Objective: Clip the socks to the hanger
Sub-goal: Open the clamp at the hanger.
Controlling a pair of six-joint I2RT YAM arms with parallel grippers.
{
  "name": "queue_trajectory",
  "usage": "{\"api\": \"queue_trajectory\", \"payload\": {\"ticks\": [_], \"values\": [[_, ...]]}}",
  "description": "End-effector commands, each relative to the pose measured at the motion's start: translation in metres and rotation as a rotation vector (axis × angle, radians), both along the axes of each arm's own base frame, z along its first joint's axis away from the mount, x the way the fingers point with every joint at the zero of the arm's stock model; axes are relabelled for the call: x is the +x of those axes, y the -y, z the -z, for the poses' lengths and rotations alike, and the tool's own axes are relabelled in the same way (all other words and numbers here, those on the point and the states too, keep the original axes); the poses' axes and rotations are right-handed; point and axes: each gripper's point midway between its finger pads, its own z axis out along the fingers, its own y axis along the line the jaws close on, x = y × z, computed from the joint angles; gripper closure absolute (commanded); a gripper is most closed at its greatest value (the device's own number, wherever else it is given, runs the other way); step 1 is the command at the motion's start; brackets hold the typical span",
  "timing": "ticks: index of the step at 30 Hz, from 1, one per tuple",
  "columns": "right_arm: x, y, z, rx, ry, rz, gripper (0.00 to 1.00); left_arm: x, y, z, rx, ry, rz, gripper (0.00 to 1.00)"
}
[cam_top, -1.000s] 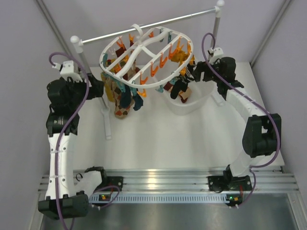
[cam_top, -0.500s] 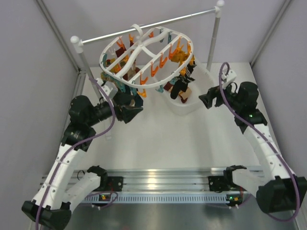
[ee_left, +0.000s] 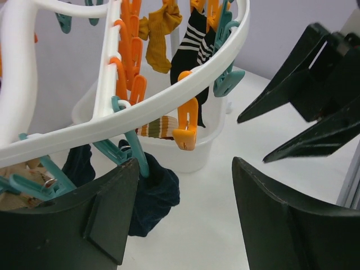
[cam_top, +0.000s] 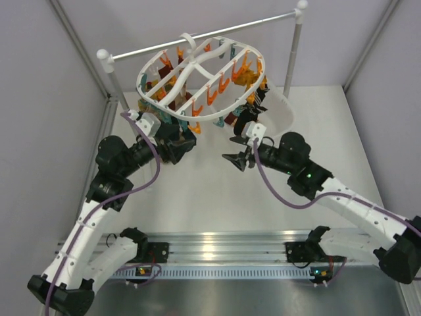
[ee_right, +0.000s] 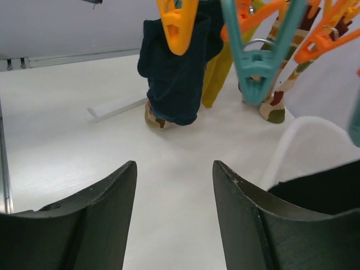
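The white oval hanger (cam_top: 212, 121) hangs from the rail, with orange and teal clips along its bars. Several socks hang from it: a navy one (ee_left: 151, 194), a mustard one (ee_left: 161, 40), a black striped one (ee_left: 194, 42) and a tan patterned one (ee_right: 281, 84). The navy sock also shows in the right wrist view (ee_right: 174, 79). My left gripper (cam_top: 185, 148) is open and empty under the hanger's front left rim (ee_left: 169, 104). My right gripper (cam_top: 235, 161) is open and empty just below the hanger's front, pointing left at the left gripper. Its fingers (ee_left: 298, 95) show in the left wrist view.
A white tub (ee_left: 188, 157) holding a striped sock stands behind the right gripper, under the hanger's right side. The silver rail (cam_top: 210, 33) on white posts spans the back. A white foot bar (ee_right: 115, 108) lies on the table at left. Cage walls stand on both sides.
My right arm has swung from the tub's right side to the table's middle, its gripper now facing left under the hanger. My left gripper came from the back left to under the hanger's front.
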Motion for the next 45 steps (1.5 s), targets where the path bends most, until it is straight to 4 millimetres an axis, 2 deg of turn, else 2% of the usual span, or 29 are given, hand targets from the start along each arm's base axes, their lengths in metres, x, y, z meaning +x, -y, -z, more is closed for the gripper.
{"api": "queue_trajectory", "payload": {"ticks": [1,3,4,5,10,16,24,27,32,36,38,39,41,45], "values": [[0.016,-0.028,-0.04,0.12,0.162,0.09,0.44,-0.001,-0.014,-0.012,-0.005,0.044,-0.079,0.28],[0.017,-0.04,-0.044,0.141,0.175,0.096,0.44,-0.003,-0.019,-0.015,-0.014,0.042,-0.106,0.27],[0.02,-0.049,-0.036,0.136,0.157,0.11,0.44,-0.003,-0.021,-0.015,-0.015,0.031,-0.121,0.27],[0.023,-0.053,-0.044,0.171,0.172,0.125,0.44,-0.005,-0.023,-0.018,-0.018,0.036,-0.124,0.27],[0.04,-0.066,-0.047,0.22,0.173,0.176,0.46,-0.011,-0.025,-0.016,-0.008,0.028,-0.124,0.25],[0.049,-0.079,-0.066,0.277,0.2,0.174,0.48,-0.01,-0.025,-0.019,-0.012,0.041,-0.125,0.25],[0.035,-0.093,-0.076,0.292,0.226,0.062,0.5,-0.004,-0.025,-0.025,-0.027,0.056,-0.138,0.24],[0.034,-0.093,-0.075,0.285,0.224,0.055,0.55,-0.003,-0.022,-0.028,-0.036,0.065,-0.123,0.24],[0.031,-0.097,-0.076,0.278,0.224,0.03,0.73,-0.007,-0.011,-0.031,-0.052,0.073,-0.058,0.25],[0.03,-0.097,-0.079,0.279,0.214,0.027,0.79,-0.01,-0.004,-0.044,-0.093,0.096,-0.012,0.25],[0.03,-0.097,-0.079,0.272,0.205,0.032,0.88,-0.007,-0.003,-0.049,-0.121,0.087,-0.014,0.25],[0.031,-0.097,-0.079,0.27,0.2,0.039,0.95,-0.004,-0.003,-0.05,-0.132,0.08,-0.023,0.25],[0.031,-0.096,-0.078,0.266,0.195,0.055,1.0,0.004,-0.006,-0.055,-0.168,0.069,-0.057,0.25],[0.027,-0.098,-0.069,0.237,0.189,0.088,1.0,0.016,-0.009,-0.065,-0.247,0.019,-0.108,0.28]]}}
